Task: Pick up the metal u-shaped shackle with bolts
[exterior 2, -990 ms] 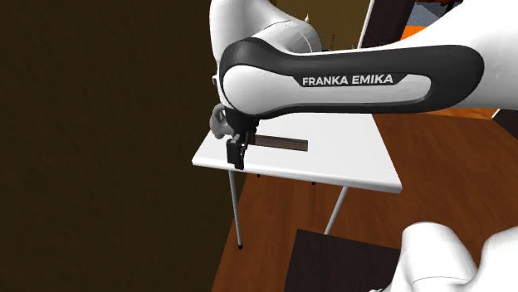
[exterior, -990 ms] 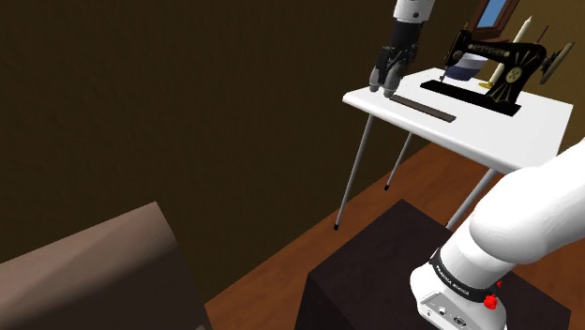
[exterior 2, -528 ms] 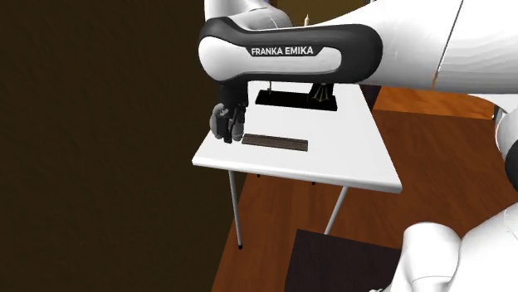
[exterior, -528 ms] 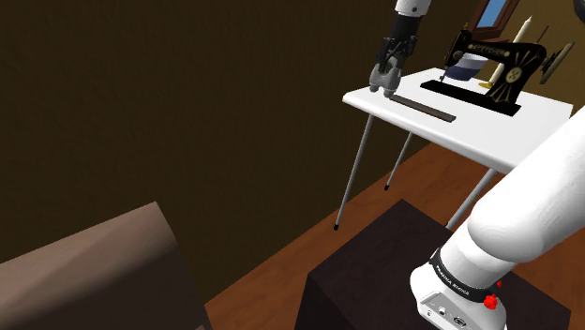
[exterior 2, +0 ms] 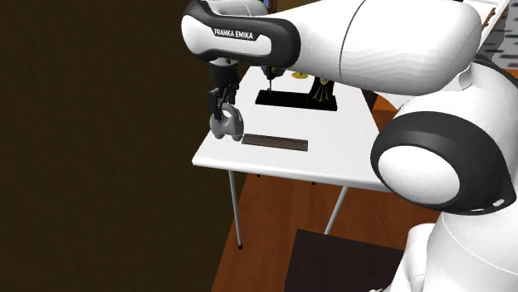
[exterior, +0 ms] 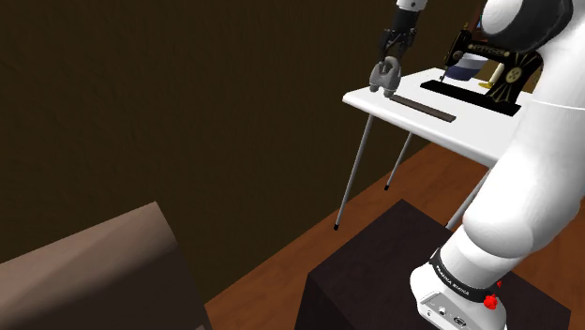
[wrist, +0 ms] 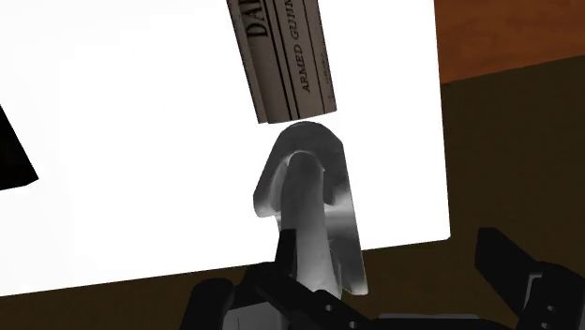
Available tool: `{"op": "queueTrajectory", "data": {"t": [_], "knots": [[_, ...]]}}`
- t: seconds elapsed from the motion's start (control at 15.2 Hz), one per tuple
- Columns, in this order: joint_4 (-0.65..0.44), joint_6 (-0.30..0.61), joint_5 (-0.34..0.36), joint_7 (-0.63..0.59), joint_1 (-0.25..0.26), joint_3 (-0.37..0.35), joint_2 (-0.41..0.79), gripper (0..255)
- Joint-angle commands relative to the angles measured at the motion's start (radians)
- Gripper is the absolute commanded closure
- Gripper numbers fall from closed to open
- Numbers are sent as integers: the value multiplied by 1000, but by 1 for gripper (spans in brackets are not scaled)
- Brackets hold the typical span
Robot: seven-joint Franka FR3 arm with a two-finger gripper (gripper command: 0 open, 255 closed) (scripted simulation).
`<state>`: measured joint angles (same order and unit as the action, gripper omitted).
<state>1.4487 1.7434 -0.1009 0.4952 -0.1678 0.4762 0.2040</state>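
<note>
I've raised the gripper (exterior 2: 220, 109), shackle (exterior 2: 226, 126) still on the table (exterior 2: 336, 163) below it, arm swung upright

I count one white table (exterior: 450, 133), one grey U-shaped shackle (exterior: 382, 77), one dark flat book (exterior: 422, 107), one black sewing machine (exterior: 471, 46), one black two-fingered hand (exterior: 386, 64), one white arm (exterior: 534, 141) and one dark stand (exterior: 375, 272).

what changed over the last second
The gripper, open and empty, rose from the corner of the table, and the shackle still stands below it, on the surface. The arm's elbow swung across, partly in front of the sewing machine in the shoulder view. The book, sewing machine and table stayed put.
</note>
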Motion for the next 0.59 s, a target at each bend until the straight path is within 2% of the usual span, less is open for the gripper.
{"op": "queueTrajectory", "data": {"t": [0.0,0.07,0.13,0.53], "knots": [[-129,-39,-56,34,-44,10,92,0],[-200,-61,-84,46,-71,11,141,0],[-219,-68,-91,49,-80,9,154,0],[-103,26,-80,50,-62,7,130,0]]}}
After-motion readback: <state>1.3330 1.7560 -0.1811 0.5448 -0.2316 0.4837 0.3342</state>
